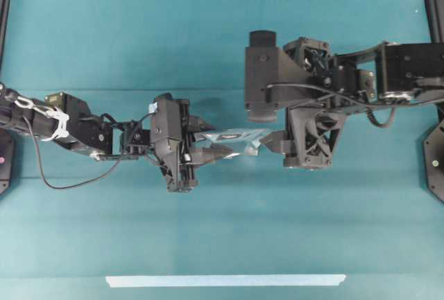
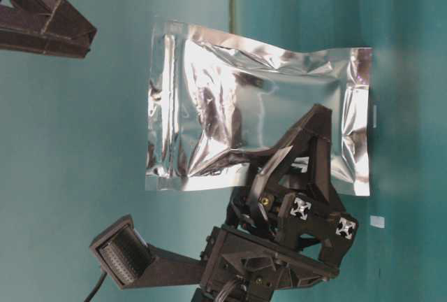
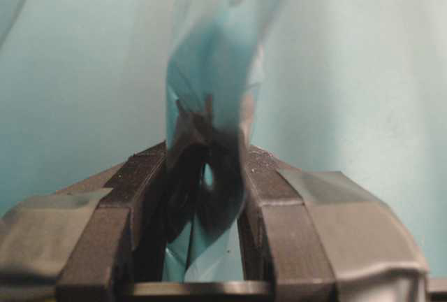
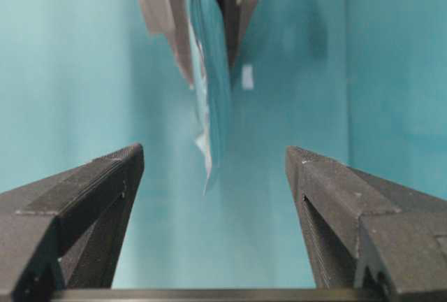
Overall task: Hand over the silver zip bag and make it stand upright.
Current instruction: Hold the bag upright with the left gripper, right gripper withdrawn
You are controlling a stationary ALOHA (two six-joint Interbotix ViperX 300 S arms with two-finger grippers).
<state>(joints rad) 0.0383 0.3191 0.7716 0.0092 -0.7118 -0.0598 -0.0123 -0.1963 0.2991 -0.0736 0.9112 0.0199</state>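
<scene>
The left gripper (image 3: pixel 206 197) is clamped on one edge of the silver zip bag (image 1: pixel 232 138), holding it in the air over the middle of the teal table (image 1: pixel 222 230) with its free edge pointing right. The right gripper (image 4: pixel 213 176), jaws spread wide and empty, faces that free edge from the right, the foil hanging clear of its fingertips. This looks like the handover step: next the right jaws likely need to advance around the edge and pinch before the left lets go.

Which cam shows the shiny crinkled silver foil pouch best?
Table-level exterior: the shiny crinkled silver foil pouch shows its whole face. Overhead and both wrist views see it edge-on.
</scene>
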